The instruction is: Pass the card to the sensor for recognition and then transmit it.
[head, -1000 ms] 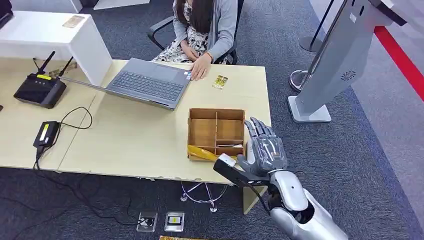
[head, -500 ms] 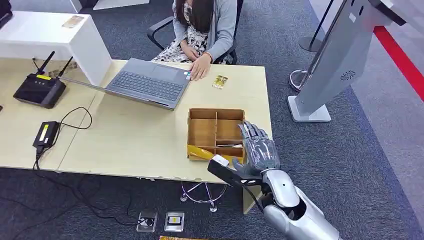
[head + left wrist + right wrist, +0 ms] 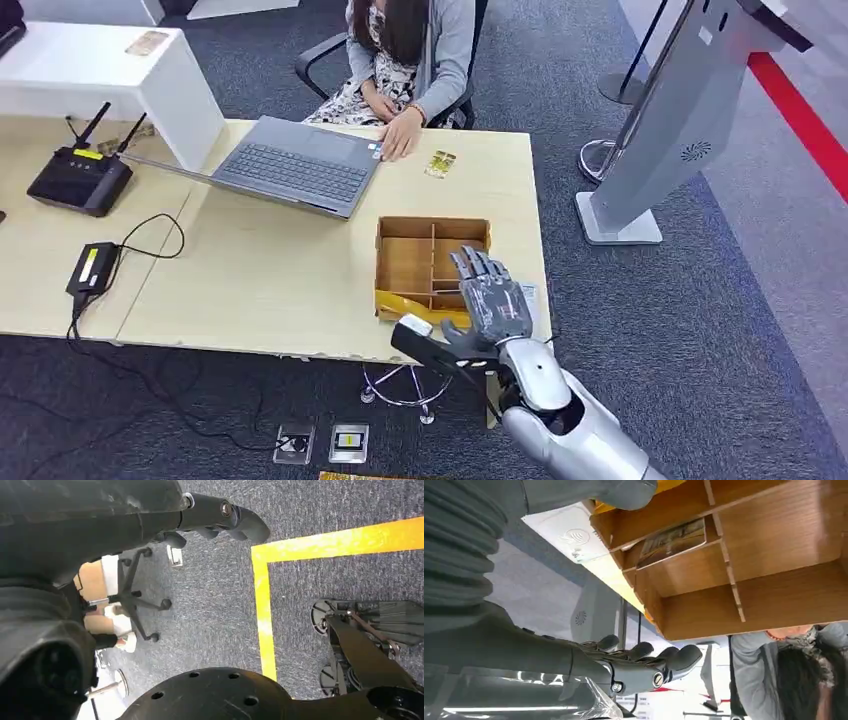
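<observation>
Brown cardboard box [image 3: 432, 262] with dividers near the surface's [image 3: 270, 270] right front corner, the right robot hand [image 3: 487, 300] above it.

The right robot hand hangs over the box's right side with its fingers spread apart and nothing in them. In the right wrist view a card [image 3: 672, 541] with a printed face lies in one narrow compartment of the box, leaning on a divider; the thumb [image 3: 624, 492] is close to the box wall. A white card [image 3: 569, 535] sensor lies on the surface just beside the box, at the right edge. Another small card [image 3: 440, 163] lies near the far edge, beside a person's hand [image 3: 399, 135] resting at a grey laptop [image 3: 290, 165]. The left robot hand [image 3: 220, 517] hangs over grey carpet; whether it is closed I cannot tell.
</observation>
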Robot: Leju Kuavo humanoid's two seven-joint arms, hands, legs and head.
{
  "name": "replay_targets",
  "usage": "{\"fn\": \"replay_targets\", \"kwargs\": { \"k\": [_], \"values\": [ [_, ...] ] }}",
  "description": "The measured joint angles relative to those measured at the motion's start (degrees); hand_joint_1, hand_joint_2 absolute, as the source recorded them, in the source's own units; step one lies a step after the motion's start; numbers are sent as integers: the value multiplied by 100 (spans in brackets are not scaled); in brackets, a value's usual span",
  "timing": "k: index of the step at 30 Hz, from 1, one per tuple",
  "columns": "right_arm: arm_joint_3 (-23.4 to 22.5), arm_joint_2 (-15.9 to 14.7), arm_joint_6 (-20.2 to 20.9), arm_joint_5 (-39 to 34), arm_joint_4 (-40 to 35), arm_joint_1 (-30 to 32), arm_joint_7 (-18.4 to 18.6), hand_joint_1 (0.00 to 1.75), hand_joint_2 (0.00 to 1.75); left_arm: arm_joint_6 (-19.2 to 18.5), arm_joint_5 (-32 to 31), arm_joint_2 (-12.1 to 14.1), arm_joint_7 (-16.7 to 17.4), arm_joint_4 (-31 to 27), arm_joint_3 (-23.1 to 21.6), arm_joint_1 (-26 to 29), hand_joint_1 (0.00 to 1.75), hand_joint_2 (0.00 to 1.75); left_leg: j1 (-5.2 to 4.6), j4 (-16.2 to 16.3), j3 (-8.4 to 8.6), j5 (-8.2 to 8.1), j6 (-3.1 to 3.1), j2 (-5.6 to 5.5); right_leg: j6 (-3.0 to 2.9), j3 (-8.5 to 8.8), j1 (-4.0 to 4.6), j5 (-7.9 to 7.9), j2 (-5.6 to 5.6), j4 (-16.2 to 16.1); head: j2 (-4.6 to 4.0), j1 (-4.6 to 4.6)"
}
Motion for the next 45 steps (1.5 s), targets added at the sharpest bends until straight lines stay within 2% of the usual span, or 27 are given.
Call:
{"fn": "replay_targets", "kwargs": {
  "k": [18, 28, 35, 45],
  "values": [
    [0, 98, -179, 254, 579, -19, 77, 0, 175, -131, -129, 0, -149, 0, -2, 0, 0, 0, 0, 0, 1, 0, 0, 0, 0, -1, 0, 0, 1, 0, 0, 2],
    [-7, 133, -221, 297, 804, -6, 66, 0, 175, -160, -177, 0, -153, 0, -2, 1, 0, 0, 0, 0, 1, 0, 0, 0, 0, -1, 0, 0, 1, 0, -2, 2],
    [-22, 210, -260, 297, 913, 3, 2, 0, 175, -177, -229, 0, -26, 0, -2, 0, 0, 0, 0, 0, 2, 0, 0, 0, 0, -1, 0, 0, 2, 0, -2, 0],
    [-63, 306, -315, 315, 1082, -3, -41, 0, 175, -179, -299, 0, -68, 0, -2, 0, 0, 0, 0, 0, 2, 0, 0, 0, 0, -1, 0, 0, 2, 0, -2, 0]
  ]
}}
